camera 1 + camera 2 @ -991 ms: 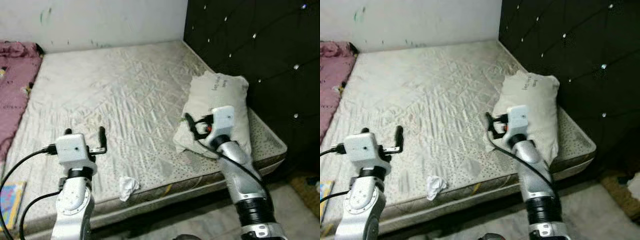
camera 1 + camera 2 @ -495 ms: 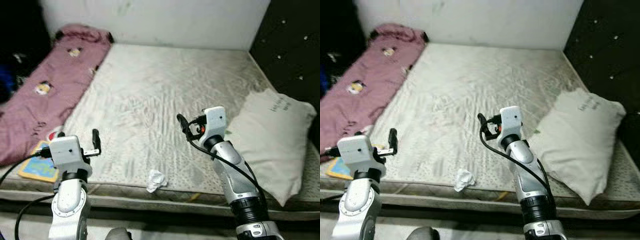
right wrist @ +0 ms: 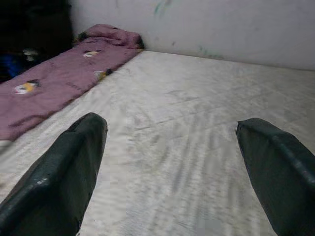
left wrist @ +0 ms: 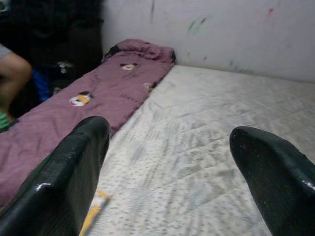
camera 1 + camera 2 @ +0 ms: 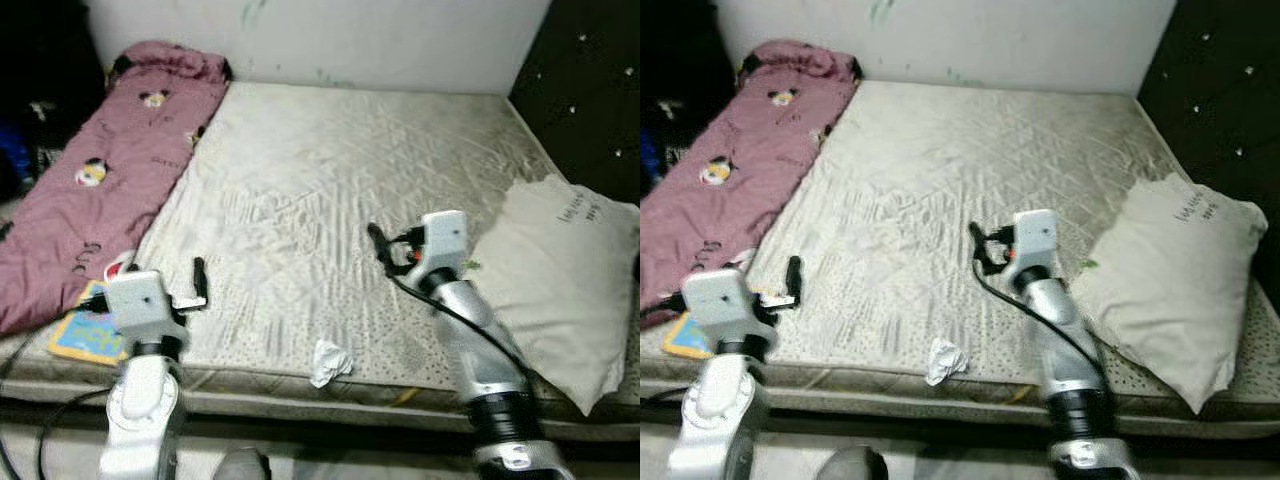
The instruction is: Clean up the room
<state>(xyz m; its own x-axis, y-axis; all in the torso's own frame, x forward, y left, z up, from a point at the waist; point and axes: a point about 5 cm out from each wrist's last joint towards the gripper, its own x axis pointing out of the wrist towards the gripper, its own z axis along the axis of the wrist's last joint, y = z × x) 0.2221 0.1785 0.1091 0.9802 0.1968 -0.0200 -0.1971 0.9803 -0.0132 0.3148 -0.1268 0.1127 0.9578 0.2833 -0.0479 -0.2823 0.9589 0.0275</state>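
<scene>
A big bed (image 5: 330, 190) with a pale mattress is seen from above. A pink blanket (image 5: 110, 170) with cartoon faces is spread along the robot's left side of it. A white pillow (image 5: 570, 275) is lying at the right side, near the dark padded headboard (image 5: 590, 80). A small crumpled tissue (image 5: 328, 362) is lying close to the front edge of the mattress, between the two arms. A colourful picture book (image 5: 85, 325) is tucked at the left edge, right against the blanket.

A second ago the pillow and the headboard were seen in front of the robot. Now the whole view has been turned to the left, so more of the bed and the pink blanket can be seen. The things on the bed have not been moved; only the camera has.

The left gripper (image 5: 198, 285) is held up over the front left corner of the bed, just beside the book. Its jaws are spread wide, with nothing between them. The right gripper (image 5: 385, 250) is held over the middle of the mattress, well apart from the pillow now. Its jaws are spread wide too, and nothing is held.

Nothing has been picked up yet, so the clean-up looks barely begun. The turn probably means the room is being looked over for things to tidy. The tissue is likely the next thing to be picked up, since it is nearest.
</scene>
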